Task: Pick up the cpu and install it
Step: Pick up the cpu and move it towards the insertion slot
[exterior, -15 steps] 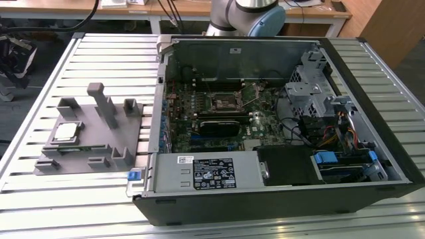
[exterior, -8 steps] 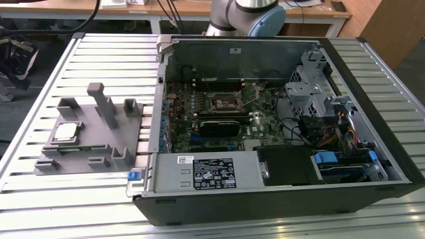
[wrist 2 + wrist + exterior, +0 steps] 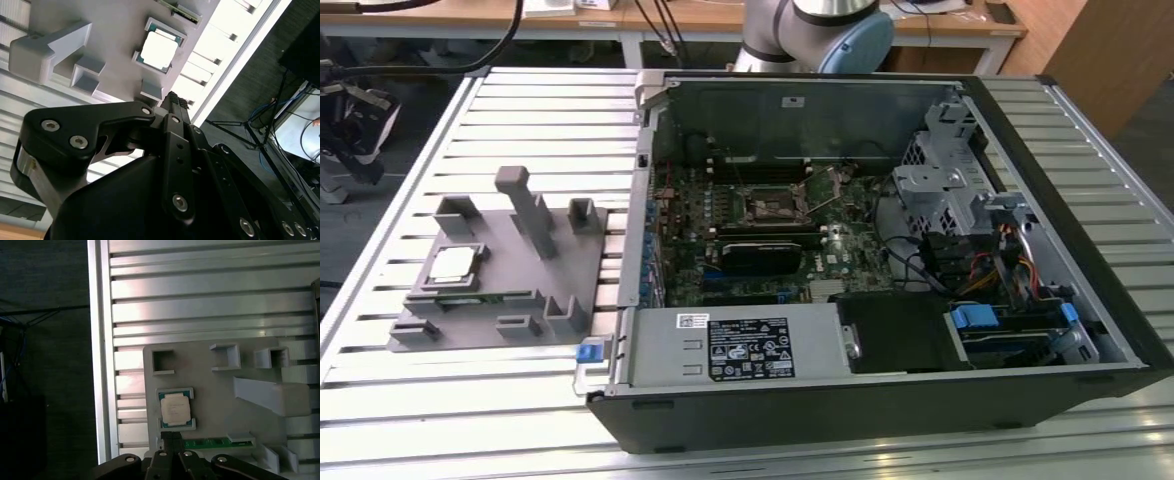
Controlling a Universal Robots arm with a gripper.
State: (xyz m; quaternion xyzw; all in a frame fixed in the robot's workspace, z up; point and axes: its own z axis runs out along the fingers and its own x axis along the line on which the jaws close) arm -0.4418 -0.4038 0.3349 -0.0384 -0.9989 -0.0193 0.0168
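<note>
The cpu (image 3: 454, 265) is a small silver square chip with a thin green rim. It lies flat in a framed pocket of the grey fixture (image 3: 500, 310) at the exterior view's left. Both wrist views look down on the cpu (image 3: 175, 407) (image 3: 159, 51). My gripper (image 3: 172, 437) (image 3: 172, 96) hovers above the fixture just beside the chip, apart from it. Its black fingers are pressed together and shut on nothing. The motherboard's cpu socket (image 3: 767, 208) sits inside the open computer case (image 3: 881, 400).
A long green memory stick (image 3: 210, 443) (image 3: 467, 297) lies in a slot next to the cpu. Upright posts (image 3: 527, 205) rise from the fixture. The slatted metal table (image 3: 520, 110) ends close to the fixture at its edge (image 3: 102, 365). The arm's base (image 3: 814, 30) stands behind the case.
</note>
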